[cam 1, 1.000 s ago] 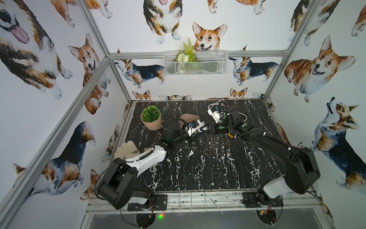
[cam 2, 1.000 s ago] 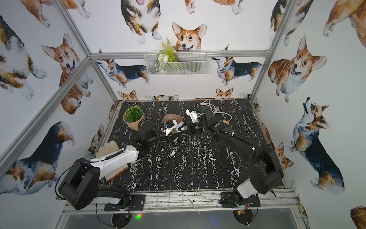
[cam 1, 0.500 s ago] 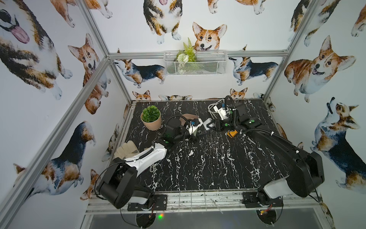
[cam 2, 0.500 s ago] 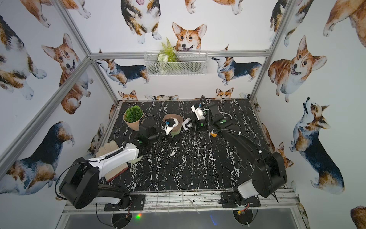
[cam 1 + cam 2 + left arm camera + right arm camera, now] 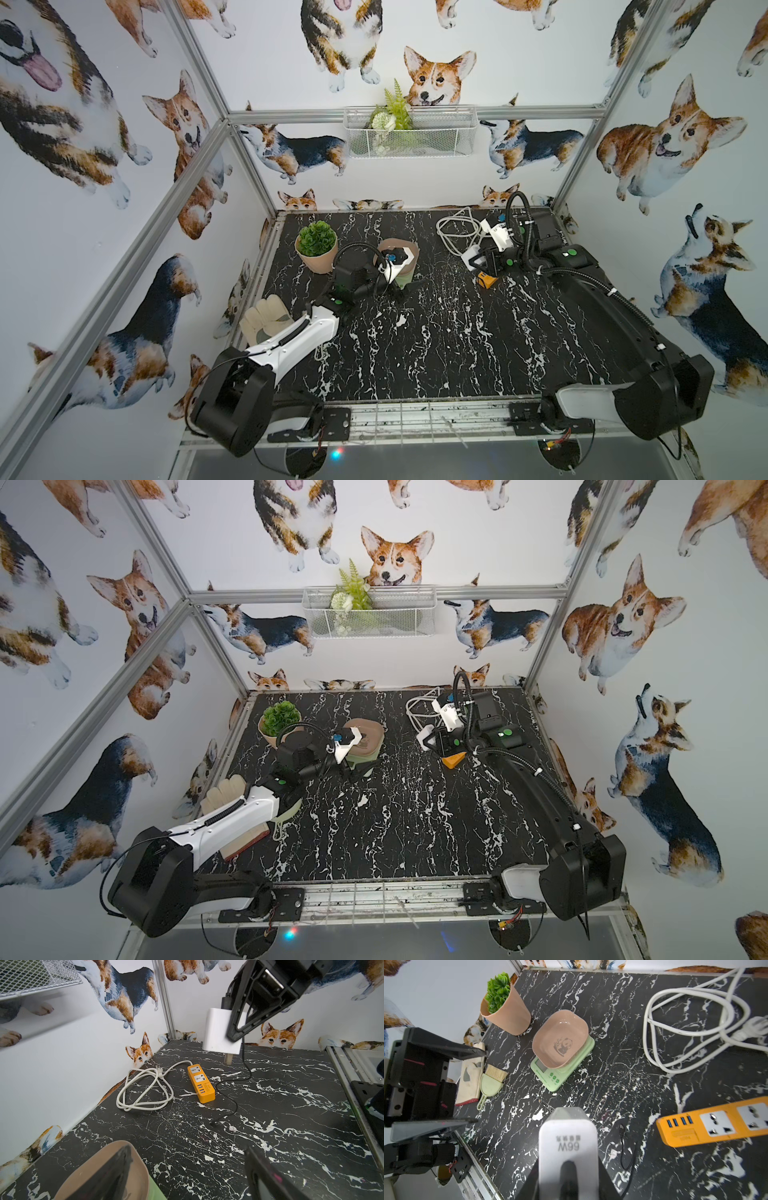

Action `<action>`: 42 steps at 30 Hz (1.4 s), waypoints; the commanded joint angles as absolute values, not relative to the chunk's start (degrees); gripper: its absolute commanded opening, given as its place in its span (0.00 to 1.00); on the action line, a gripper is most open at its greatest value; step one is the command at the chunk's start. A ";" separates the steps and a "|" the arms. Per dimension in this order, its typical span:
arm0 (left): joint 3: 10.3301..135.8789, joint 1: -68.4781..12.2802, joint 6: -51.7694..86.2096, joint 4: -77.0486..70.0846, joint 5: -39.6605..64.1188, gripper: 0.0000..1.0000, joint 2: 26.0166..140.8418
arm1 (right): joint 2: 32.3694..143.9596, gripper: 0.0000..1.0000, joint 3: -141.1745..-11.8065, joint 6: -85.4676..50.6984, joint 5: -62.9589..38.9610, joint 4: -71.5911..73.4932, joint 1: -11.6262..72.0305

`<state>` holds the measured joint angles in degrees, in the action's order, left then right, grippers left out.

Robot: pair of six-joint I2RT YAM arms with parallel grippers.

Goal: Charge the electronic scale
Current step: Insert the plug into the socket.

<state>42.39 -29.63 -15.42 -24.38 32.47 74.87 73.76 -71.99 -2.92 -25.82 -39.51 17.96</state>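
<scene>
The left claw [image 5: 186, 1153] hangs wide open over the scale [image 5: 560, 1043]; the right claw [image 5: 568, 1165], well apart from it, grips a white charger [image 5: 217, 1028].

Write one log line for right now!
left tool: open, over scale | right tool: shut on adapter, above table | cable end: on table, unplugged | strip: sockets empty

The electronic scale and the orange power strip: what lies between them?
Mostly bare table; the loose end of a thin black cable lies there, nearer the power strip than the electronic scale, in the right wrist view.
</scene>
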 commanded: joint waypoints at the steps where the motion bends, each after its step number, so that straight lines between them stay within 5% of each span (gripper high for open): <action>1: 42.21 -29.36 -15.81 -25.24 33.47 0.88 74.66 | 69.94 0.00 -71.32 4.17 -21.89 -45.02 16.25; 7: 42.47 -29.36 -15.60 -25.56 34.18 0.88 75.49 | 68.23 0.00 -67.57 7.57 -16.50 -41.55 16.01; 42: 43.33 -29.44 -14.15 -24.96 37.87 0.89 75.06 | 96.71 0.00 -70.73 18.05 -15.04 -29.19 4.80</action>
